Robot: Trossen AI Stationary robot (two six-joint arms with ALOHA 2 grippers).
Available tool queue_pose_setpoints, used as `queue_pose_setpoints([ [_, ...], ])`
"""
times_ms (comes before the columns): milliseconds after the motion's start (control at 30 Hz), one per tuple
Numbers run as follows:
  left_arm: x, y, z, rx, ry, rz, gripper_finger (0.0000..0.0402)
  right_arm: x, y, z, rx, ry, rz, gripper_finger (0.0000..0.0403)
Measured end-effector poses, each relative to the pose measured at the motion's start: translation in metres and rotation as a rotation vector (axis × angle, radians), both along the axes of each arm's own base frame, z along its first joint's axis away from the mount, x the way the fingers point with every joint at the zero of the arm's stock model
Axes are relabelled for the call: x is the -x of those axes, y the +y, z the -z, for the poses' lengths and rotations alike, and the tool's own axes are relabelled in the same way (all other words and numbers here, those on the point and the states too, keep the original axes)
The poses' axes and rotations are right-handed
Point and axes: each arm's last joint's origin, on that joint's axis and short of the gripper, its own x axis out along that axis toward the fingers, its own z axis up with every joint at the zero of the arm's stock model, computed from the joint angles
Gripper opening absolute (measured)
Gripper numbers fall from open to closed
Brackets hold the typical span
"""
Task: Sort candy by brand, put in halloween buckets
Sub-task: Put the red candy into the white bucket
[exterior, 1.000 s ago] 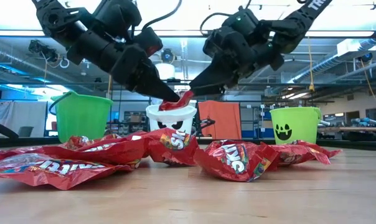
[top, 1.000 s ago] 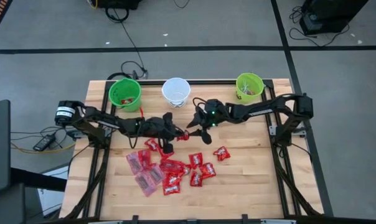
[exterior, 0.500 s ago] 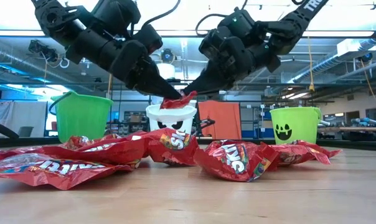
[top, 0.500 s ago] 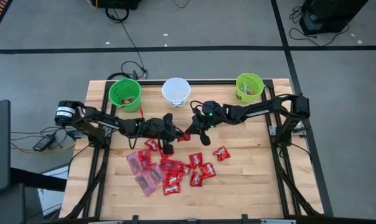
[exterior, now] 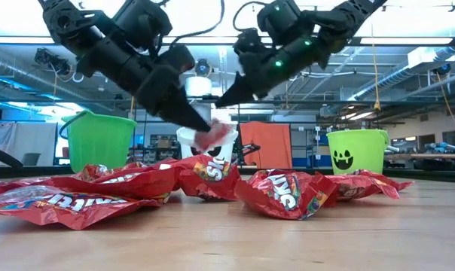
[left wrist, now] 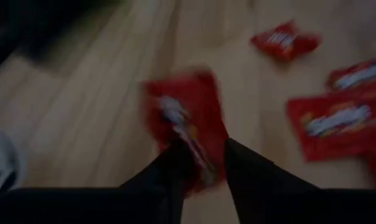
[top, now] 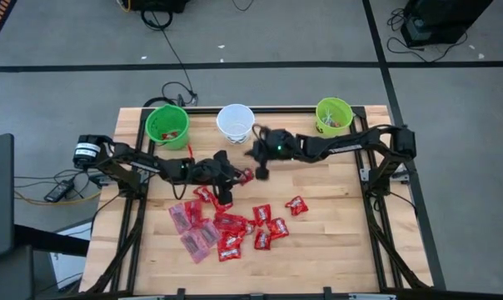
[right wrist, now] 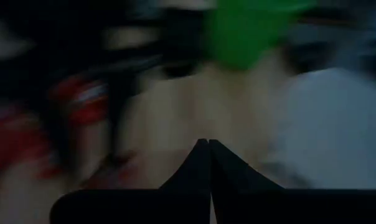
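Note:
My left gripper [top: 233, 177] is above the table's middle, opening around a shiny red candy packet [top: 246, 176], which also shows in the low view [exterior: 216, 135]. My right gripper [top: 260, 164] is just beyond it, higher up and near the white bucket [top: 235, 122]; its fingers are shut and empty [right wrist: 203, 149]. A green bucket [top: 168, 125] stands at the far left. A green bucket with a dark face [exterior: 357, 150] stands at the far right. Several red packets [top: 226, 225] lie flat on the table nearer the front. My left gripper is letting go of the red packet's near end [left wrist: 197, 163] between its two fingers [left wrist: 169, 165]. The fingers come from the table's left, slanting down. The packet sticks out beyond the fingertips [exterior: 220, 134], lifted clear of the table.
Pinkish translucent packets [top: 193, 229] lie at the left of the pile, and one red packet [top: 296, 204] lies apart to the right. The two arms are close together over the table's middle. Bare wood lies along the right side and near edge.
Both grippers met at the raised red packet. My right gripper has drawn away from it, going up and toward the far edge near the white bucket. My left gripper has begun to open around the packet and dipped slightly with it.

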Motion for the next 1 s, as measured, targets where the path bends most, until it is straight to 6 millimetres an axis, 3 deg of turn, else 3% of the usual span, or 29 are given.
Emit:
queue_pose_setpoints([
  [167,0.006,0.004,-0.007,-0.027,0.014,-0.082,0.0158,-0.004,-0.014,-0.019,0.142,-0.022,0.229,0.0002],
  [267,0.013,0.003,-0.014,-0.030,0.023,-0.086,0.0170,-0.006,-0.024,-0.028,0.134,-0.057,0.200,0.0003],
  [400,0.021,0.002,-0.023,-0.030,0.030,-0.082,0.0172,-0.006,-0.029,-0.024,-0.061,-0.080,0.097,0.0019],
  [533,0.028,0.002,-0.032,-0.030,0.027,-0.082,0.0172,-0.010,-0.024,-0.003,-0.136,0.010,0.054,0.0055],
  [867,0.045,0.005,-0.036,-0.054,0.013,-0.091,0.0172,-0.031,0.013,0.064,-0.094,0.190,-0.074,0.0148],
  [1000,0.051,0.008,-0.037,-0.054,-0.005,-0.107,0.0173,-0.035,0.020,0.081,-0.083,0.224,-0.081,0.0180],
])
